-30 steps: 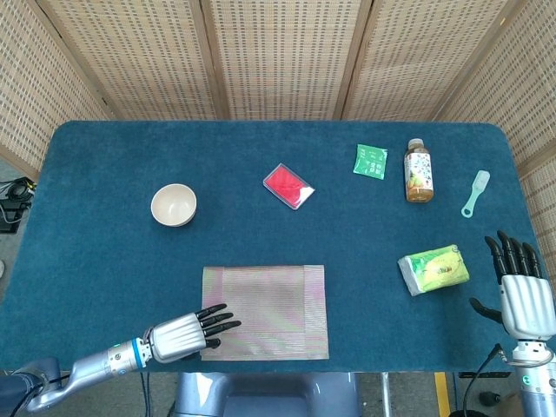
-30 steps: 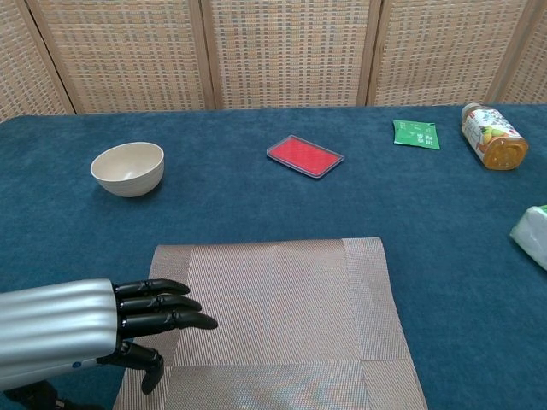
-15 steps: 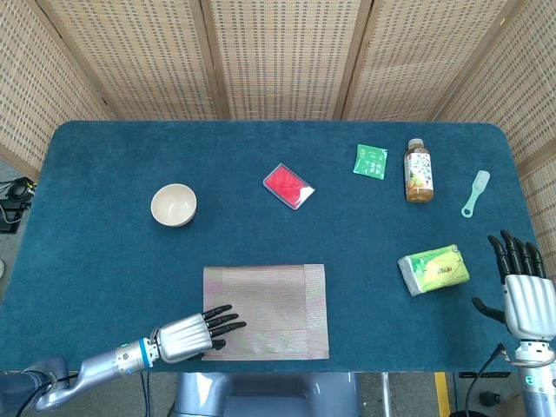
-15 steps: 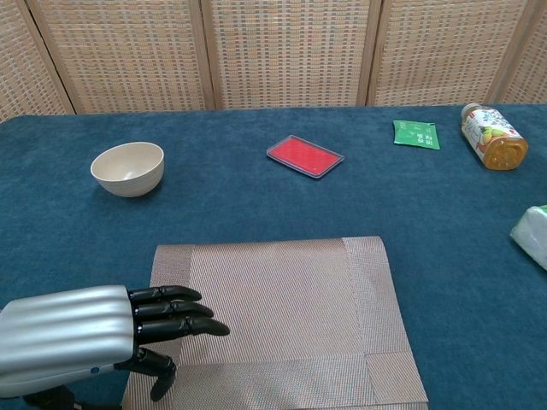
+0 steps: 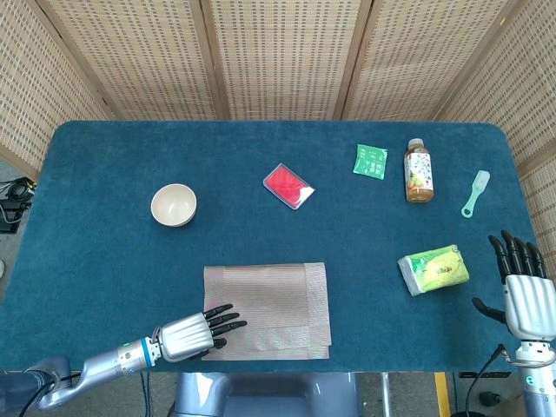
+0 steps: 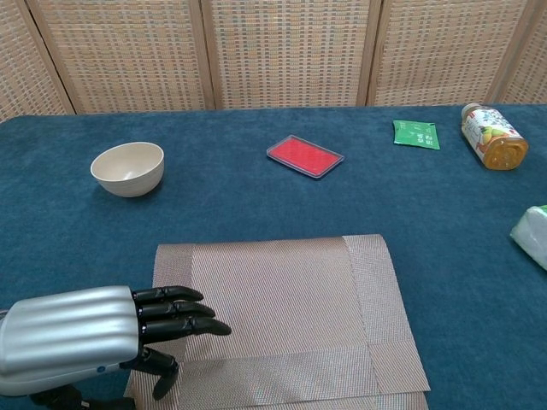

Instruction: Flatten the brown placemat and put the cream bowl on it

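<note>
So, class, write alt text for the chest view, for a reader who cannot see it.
A silver robot left hand rests on the near left corner of a brown placemat on a blue table. Behind sit a cream bowl, a red case, a green packet and a bottle.

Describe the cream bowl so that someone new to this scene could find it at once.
Start at the blue table and look to its left half, beyond the brown placemat. The cream bowl stands there alone and upright, empty, the only round open vessel on the table.
</note>
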Robot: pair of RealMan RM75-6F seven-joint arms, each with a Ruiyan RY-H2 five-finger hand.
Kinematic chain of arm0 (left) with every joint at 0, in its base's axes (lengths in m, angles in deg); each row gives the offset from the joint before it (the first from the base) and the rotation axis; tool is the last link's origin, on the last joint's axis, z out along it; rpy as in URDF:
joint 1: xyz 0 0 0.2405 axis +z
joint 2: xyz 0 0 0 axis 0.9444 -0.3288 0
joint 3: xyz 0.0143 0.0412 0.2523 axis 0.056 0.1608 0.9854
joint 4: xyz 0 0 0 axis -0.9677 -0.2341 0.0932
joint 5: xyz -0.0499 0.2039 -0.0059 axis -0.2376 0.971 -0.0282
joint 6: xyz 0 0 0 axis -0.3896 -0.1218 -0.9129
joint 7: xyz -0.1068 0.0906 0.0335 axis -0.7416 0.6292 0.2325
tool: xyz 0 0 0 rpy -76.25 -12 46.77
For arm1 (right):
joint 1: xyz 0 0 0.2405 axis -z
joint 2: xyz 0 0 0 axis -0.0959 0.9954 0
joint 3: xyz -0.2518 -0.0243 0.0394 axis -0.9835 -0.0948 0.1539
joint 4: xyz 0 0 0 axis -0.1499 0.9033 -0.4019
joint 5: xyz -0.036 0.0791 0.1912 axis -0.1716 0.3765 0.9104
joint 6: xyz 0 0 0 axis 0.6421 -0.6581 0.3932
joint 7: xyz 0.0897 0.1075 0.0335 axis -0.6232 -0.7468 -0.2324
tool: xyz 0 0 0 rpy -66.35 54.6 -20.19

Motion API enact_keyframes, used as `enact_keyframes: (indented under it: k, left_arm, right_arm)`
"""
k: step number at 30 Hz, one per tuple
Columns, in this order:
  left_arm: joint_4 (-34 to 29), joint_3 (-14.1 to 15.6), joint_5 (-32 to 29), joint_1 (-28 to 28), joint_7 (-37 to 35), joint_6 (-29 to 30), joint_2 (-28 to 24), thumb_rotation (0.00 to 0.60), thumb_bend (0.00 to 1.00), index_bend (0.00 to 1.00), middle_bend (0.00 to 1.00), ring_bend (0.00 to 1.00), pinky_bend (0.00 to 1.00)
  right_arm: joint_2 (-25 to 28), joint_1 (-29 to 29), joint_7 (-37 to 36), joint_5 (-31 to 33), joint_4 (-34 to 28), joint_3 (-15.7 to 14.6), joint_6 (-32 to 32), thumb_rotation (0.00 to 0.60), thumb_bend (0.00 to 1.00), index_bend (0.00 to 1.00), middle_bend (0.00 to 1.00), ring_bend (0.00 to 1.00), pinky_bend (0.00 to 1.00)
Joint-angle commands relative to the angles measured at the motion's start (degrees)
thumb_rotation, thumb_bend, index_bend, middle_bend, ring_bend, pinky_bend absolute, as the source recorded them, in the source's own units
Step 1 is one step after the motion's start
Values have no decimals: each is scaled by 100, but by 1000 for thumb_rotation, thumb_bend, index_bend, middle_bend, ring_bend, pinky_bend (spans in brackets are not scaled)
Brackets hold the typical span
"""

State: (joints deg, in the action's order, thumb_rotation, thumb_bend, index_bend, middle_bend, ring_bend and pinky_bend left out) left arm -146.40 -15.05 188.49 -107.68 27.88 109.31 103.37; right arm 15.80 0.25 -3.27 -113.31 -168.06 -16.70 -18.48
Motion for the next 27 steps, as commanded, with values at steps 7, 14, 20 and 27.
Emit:
enact_keyframes:
  k: [7, 14, 20, 27]
  left_arm:
    - [75, 15, -75, -4, -34, -47, 44, 600, 422, 465, 0, 0, 0]
    - [121, 31, -121, -20, -84, -71, 88, 600, 483, 491, 0, 0, 0]
    - [148, 17, -161, -19, -79, -71, 133, 600, 487, 551, 0, 0, 0]
    - [133, -95, -272, -73, -236, -43, 188, 600, 517, 715, 0, 0, 0]
  right_arm:
    - [11, 1, -19, -2, -8, -2, 5, 600, 0, 0, 0, 0, 0]
    - [22, 3, -37, -5, -15, -2, 4, 600, 0, 0, 0, 0, 0]
    - [31, 8, -60, -16, -23, -5, -5, 600, 0, 0, 0, 0, 0]
    - [38, 11, -85, -25, -25, -7, -8, 600, 0, 0, 0, 0, 0]
